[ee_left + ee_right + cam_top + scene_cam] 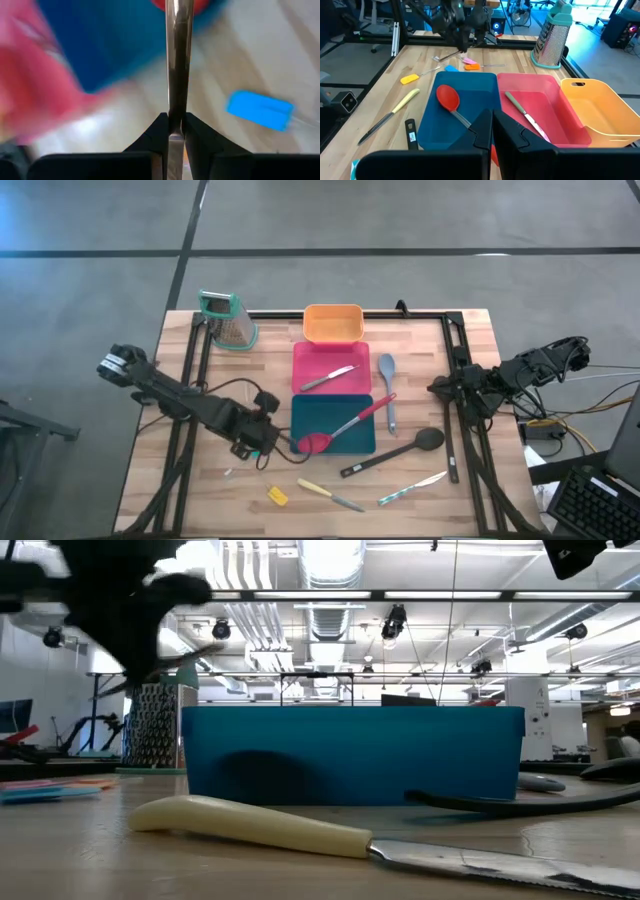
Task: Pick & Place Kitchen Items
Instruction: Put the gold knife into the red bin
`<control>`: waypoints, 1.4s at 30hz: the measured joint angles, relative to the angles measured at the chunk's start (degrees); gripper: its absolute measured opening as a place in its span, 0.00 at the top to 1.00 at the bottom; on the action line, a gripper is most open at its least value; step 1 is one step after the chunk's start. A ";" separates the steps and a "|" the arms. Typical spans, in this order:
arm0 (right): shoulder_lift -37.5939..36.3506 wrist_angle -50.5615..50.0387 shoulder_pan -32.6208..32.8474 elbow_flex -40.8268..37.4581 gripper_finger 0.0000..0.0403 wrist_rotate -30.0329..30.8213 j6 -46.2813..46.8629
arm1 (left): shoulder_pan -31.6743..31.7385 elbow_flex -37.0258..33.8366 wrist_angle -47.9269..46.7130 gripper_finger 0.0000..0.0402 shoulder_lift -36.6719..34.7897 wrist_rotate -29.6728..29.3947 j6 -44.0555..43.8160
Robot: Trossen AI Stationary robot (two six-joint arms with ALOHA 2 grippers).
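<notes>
Left of the teal tray (333,423), we see the left pincer (268,442) raised above the table (180,490), clamped on a thin metal utensil (178,60). Its arm lies nearly flat. At the right edge, the right pincer (437,388) waits, fingers together, empty.

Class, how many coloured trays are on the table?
3, in one row: orange tray at the far edge, pink tray in the middle, teal tray nearest. None seems hidden.
</notes>
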 joint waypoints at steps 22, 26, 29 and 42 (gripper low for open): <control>0.00 0.00 0.00 0.00 0.98 0.00 0.00 | 37.76 4.56 41.27 0.89 3.00 24.20 24.35; 0.00 0.00 -0.02 0.00 0.98 0.01 0.00 | 40.62 5.68 42.08 0.89 7.09 24.47 19.39; 0.00 0.00 0.00 0.00 0.98 0.02 0.00 | 41.68 8.15 41.51 0.89 11.10 24.16 14.80; 0.04 0.01 0.00 0.00 0.98 0.01 0.00 | 42.04 25.63 24.00 0.89 27.04 20.89 0.56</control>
